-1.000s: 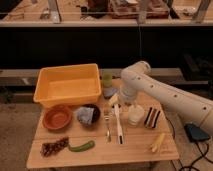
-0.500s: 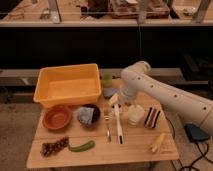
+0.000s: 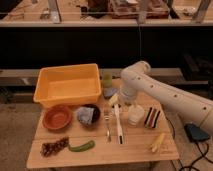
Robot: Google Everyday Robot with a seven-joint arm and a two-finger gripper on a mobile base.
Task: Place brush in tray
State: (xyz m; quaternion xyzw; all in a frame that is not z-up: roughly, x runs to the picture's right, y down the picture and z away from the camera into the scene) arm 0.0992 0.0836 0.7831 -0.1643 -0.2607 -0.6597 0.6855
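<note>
So the brush (image 3: 118, 125) is lying flat on the wooden table (image 3: 130, 152), not in the tray. It runs near-to-far, right next to the thin metal fork (image 3: 107, 125), which sits just to its left and roughly parallel. The yellow tray (image 3: 46, 93) is at the far left of the table, well apart from the brush.

The gripper (image 3: 116, 100) is over the far end of the brush, with the white arm (image 3: 165, 92) reaching in from the right. Its jaws are spread wide and it has nothing in them (I can't tell whether a fingertip is touching the handle).

Other stuff: an orange-brown bowl (image 3: 56, 117) and a dark bowl (image 3: 88, 115) sit near the tray's front side, and a white cup (image 3: 135, 115) is just right of the brush. There's also a green vegetable (image 3: 81, 146) at the near edge.
</note>
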